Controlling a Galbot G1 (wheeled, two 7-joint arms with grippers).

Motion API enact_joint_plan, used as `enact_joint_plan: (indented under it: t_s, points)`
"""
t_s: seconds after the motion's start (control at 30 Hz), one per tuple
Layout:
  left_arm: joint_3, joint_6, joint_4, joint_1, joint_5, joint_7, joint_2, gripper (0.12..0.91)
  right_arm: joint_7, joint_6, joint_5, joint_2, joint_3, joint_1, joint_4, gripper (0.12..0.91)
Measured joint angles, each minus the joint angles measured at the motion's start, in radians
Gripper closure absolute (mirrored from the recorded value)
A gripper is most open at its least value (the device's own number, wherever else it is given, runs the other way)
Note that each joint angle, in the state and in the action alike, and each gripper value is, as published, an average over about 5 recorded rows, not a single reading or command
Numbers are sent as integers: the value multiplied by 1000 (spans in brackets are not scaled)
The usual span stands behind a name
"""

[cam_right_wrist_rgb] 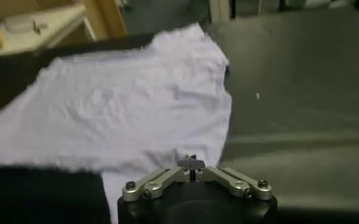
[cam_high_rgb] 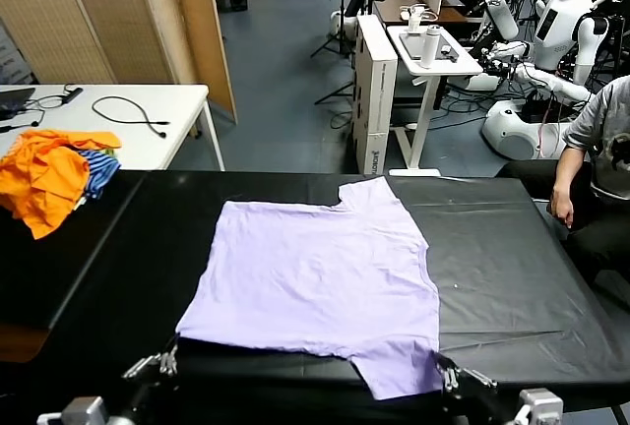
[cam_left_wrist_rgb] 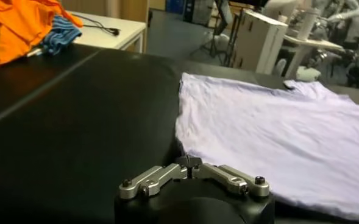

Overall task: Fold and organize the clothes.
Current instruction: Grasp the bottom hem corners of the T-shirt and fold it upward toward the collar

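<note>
Head view: one lavender T-shirt (cam_high_rgb: 315,282) lies flat, plain side up, mid-table on the black table (cam_high_rgb: 522,268); one heap of orange and striped garments (cam_high_rgb: 54,174) sits far left. Both grippers lift the shirt's near edge.

Left wrist view: the left gripper (cam_left_wrist_rgb: 193,163) looks clenched on the shirt's near-left corner. It should stay closed, pinching the hem.

Right wrist view: the right gripper (cam_right_wrist_rgb: 193,162), likewise clenched, holds the shirt by the near sleeve; lift both corners evenly.

A pale lavender T-shirt (cam_high_rgb: 320,282) lies spread flat on the black bench (cam_high_rgb: 512,258), with the left gripper (cam_high_rgb: 153,366) and right gripper (cam_high_rgb: 463,378) at its near corners and an orange heap (cam_high_rgb: 49,174) far left.
</note>
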Motion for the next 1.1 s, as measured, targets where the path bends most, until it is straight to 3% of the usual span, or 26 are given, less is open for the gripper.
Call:
enact_joint_plan:
  t_s: [0.23,0.57,1.1]
  points:
    - [11,-11,67,-134,-6,-11,-2,885,17,4,13,-30,-37,184,-122,886]
    - [55,-4,155,-272,21,-16,18,885,38,29,-12,-23,-154,422,-313,886]
    - [120,0,292,-398,73,13,85,885,40,45,-77,-3,-227,517,-444,886]
